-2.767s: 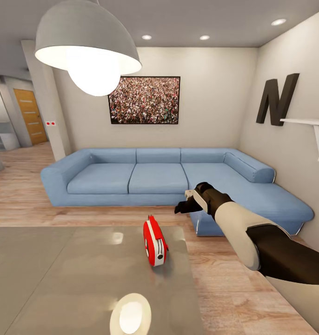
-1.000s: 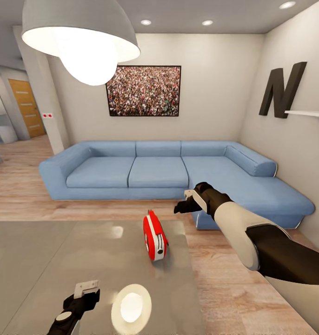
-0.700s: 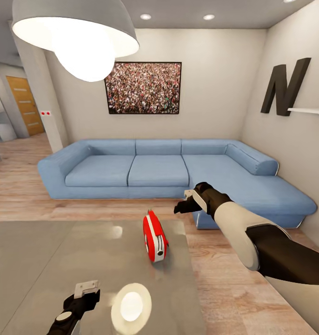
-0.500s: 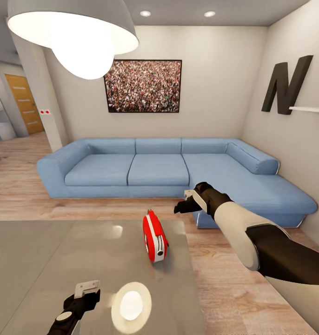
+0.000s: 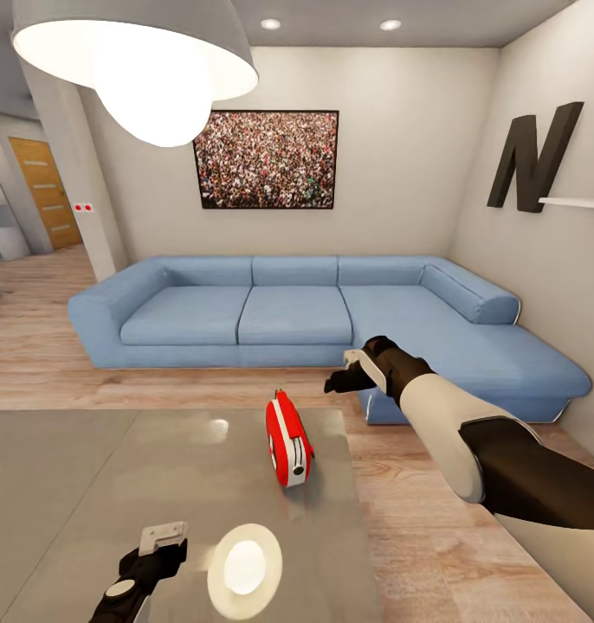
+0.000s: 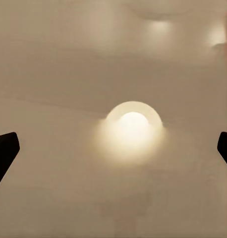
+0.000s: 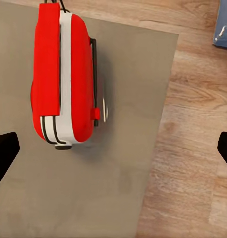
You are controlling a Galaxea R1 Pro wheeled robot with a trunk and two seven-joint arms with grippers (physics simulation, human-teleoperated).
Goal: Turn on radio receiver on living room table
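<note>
The left gripper [image 5: 163,538] hovers low over the near part of the glossy grey table [image 5: 89,484], its fingers spread apart, beside the reflection of the pendant lamp [image 5: 132,61]. Farther on, the red radio receiver [image 5: 288,439] stands upright near the table's far right corner. The right gripper [image 5: 345,379], fingers wide apart, hangs above and just to the right of it. Behind, a blue sofa [image 5: 297,316] lines the living room wall under a framed crowd picture [image 5: 265,159].
</note>
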